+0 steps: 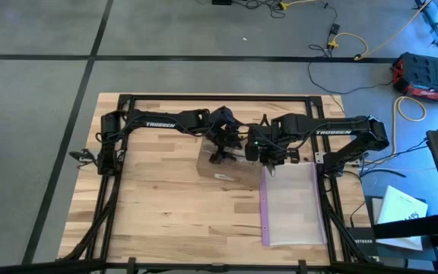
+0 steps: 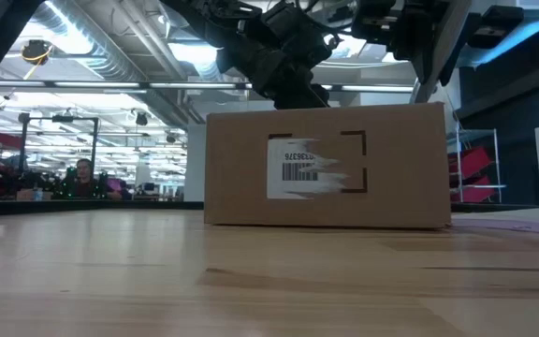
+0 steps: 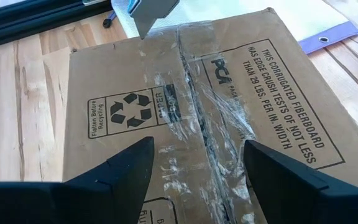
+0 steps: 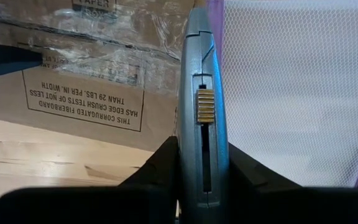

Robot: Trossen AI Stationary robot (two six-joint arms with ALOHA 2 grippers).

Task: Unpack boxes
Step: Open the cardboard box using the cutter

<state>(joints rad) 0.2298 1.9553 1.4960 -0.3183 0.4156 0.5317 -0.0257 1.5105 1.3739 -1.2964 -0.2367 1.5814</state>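
barely begun: box taped, knife poised

so far nothing looks unpacked. the box (image 1: 223, 164) sits flat near the middle of the worktop (image 1: 158, 221), slightly toward its far edge, flaps down and clear tape (image 3: 194, 118) running along the centre seam. as far as the left wrist view shows, the tape looks wrinkled but whole; i see no clean slit. cutting the seam, lifting the flaps and taking out the contents are all left to do, by my reading.

the left gripper (image 3: 194, 171) hangs over the box top with its fingers spread either side of the taped seam, grasping nothing. the right gripper (image 4: 197, 171) is clenched on the grey knife (image 4: 199, 93), at the box edge that faces the worktop's right edge. the plastic bag (image 1: 291, 205) lies just beside the box, toward the right near corner.

hard to make out: whether the blade is out, and whether its tip touches the cardboard. the low view shows only the labelled side (image 2: 321, 168) of the box, so its top is hidden there. what is inside cannot be seen at all. from above, both grippers crowd over the box and mask its top.
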